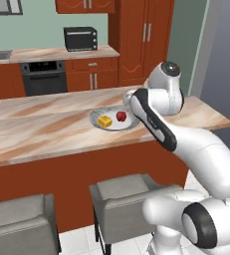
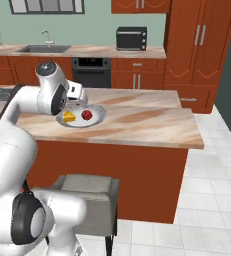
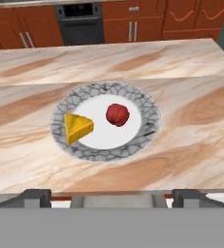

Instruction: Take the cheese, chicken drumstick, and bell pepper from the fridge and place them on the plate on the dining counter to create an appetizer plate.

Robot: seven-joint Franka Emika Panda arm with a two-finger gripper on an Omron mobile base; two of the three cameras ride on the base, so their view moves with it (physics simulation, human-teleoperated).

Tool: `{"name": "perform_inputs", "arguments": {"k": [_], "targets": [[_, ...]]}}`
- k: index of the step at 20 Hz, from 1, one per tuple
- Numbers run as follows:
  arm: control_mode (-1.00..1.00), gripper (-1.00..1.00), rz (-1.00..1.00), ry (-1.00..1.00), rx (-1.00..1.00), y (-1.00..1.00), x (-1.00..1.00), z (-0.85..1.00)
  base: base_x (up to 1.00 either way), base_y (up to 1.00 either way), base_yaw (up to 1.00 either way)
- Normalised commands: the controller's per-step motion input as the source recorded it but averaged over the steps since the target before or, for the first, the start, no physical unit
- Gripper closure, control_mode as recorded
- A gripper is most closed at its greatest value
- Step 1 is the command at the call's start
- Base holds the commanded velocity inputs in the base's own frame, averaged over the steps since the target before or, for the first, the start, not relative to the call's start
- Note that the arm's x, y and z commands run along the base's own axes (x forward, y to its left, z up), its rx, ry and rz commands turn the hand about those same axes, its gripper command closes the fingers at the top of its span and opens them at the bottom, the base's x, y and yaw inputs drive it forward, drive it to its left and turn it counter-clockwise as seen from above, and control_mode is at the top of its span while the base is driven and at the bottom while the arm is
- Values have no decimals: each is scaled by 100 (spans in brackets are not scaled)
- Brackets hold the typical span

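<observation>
Plate sat on the marbled worktop, towards its near side. On it were the cheese & bell pepper — side by side, cheese left, pepper right, a small gap btwn them. The white arm rose from lower right & bent over the worktop, its upper link covering the plate's right edge; jaws weren't visible from here. Two grey chairs stood in front of the red-brown base. At the back — an oven under the rear counter, a black microwave on top of it, red-brown cupboards to the right.
</observation>
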Motion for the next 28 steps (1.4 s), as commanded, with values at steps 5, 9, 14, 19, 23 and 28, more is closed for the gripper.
{"name": "perform_inputs", "arguments": {"k": [5, 9, 14, 19, 23, 28], "targets": [[-100, -100, -1, 2, 0, -4, -95, 4, 0, 0, 0], [-100, -100, 0, 6, -2, 0, -43, 0, 0, 0, 0], [100, -100, -1, -1, -1, 0, -29, 0, -60, -7, -25], [100, -100, 0, 0, 0, 0, 0, 0, -52, 0, -88], [100, -100, 0, 0, 0, 0, 0, 0, -31, 0, -94], [100, -100, 0, 0, 0, 0, 0, 0, -42, -2, -86]]}}
